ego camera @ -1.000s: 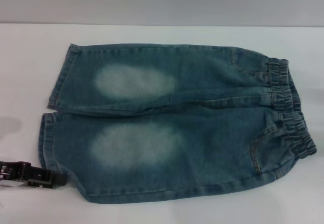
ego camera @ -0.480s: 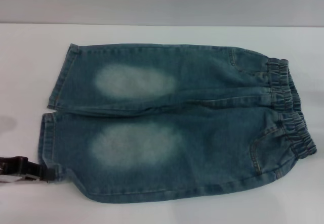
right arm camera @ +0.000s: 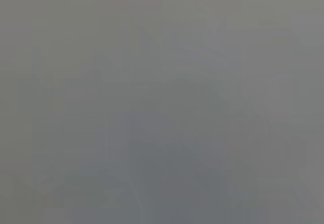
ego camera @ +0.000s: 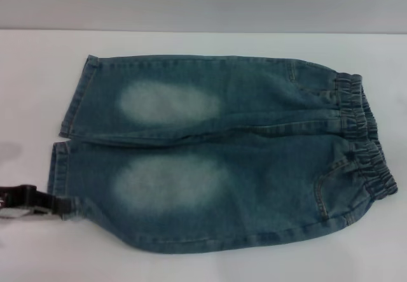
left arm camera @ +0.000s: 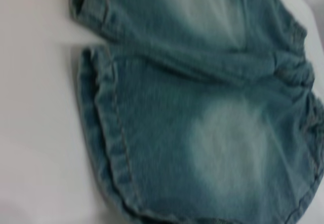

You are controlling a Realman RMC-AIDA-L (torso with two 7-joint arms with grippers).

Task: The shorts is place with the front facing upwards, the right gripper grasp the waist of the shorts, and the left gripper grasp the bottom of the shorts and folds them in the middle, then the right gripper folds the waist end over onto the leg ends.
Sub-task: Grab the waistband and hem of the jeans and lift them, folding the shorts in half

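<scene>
**Left gripper reaching the leg hem**

The white table (ego camera: 38, 91) carries the blue denim shorts (ego camera: 254, 167) with pale oval patches, filling mid-frame in the head view: ruffled elastic waist (ego camera: 365, 135) right, straight stitched hems (ego camera: 58, 170) left. The black slim-fingered left gripper (ego camera: 60, 207) sits lower left, touching the near hem's corner; it is almost shut. It should probably pinch only the hem edge. Right gripper out of view
</scene>
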